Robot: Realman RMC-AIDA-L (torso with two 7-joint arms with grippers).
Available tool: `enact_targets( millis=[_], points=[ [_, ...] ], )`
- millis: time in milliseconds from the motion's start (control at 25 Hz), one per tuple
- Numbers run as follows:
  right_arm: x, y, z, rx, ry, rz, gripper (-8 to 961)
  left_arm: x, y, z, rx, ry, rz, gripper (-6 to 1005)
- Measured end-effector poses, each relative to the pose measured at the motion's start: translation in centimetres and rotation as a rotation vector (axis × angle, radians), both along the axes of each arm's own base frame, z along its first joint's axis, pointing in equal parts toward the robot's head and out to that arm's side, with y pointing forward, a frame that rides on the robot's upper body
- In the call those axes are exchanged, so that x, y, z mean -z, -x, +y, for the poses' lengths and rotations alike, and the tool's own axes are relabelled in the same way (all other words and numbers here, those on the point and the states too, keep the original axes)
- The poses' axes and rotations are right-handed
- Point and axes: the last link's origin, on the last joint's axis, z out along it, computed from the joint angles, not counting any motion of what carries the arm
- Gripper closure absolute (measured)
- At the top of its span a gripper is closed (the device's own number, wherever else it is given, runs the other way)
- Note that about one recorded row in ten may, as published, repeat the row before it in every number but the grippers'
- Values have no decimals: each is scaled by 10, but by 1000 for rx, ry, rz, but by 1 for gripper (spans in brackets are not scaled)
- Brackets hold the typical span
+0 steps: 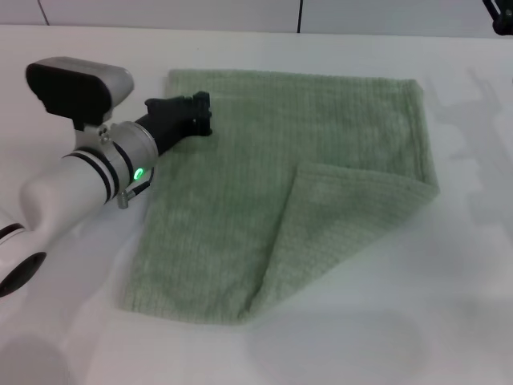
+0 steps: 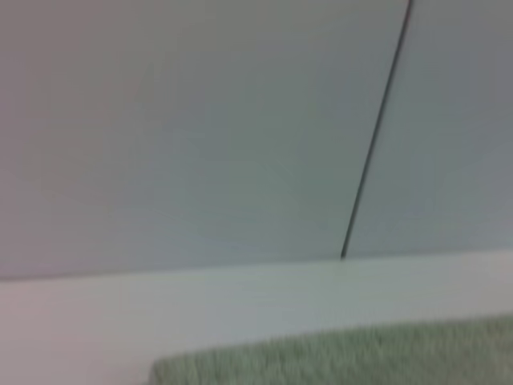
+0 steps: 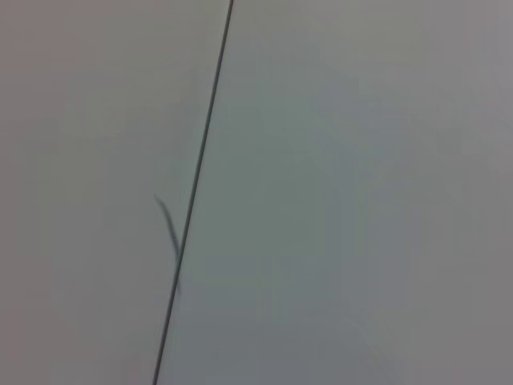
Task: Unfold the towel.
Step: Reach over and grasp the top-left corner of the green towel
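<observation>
The pale sage-green towel [image 1: 272, 184] lies flat on the white table [image 1: 449, 321]. Its near right corner is folded over onto the middle, leaving a triangular flap [image 1: 345, 224]. My left gripper [image 1: 199, 115] is low over the towel's far left part, just inside its far left corner, pointing right. The left wrist view shows the towel's far edge [image 2: 337, 357] and the table's back edge. Only a dark bit of my right arm [image 1: 501, 16] shows at the far right corner. The right wrist view shows only wall.
A wall with panel seams [image 2: 373, 136] stands behind the table. Bare table surface lies to the right of the towel and in front of it.
</observation>
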Motion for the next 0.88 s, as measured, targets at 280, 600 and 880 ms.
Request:
enact_targets(
  millis=[280, 600, 880],
  points=[
    [5, 5, 1, -12, 20, -6, 198, 8, 1, 2, -33, 48, 71, 994],
    [11, 8, 8, 14, 61, -14, 197, 9, 2, 2, -41, 55, 81, 995],
    [22, 26, 29, 112, 201, 4, 196, 9, 3, 1, -43, 55, 82, 994]
  ],
)
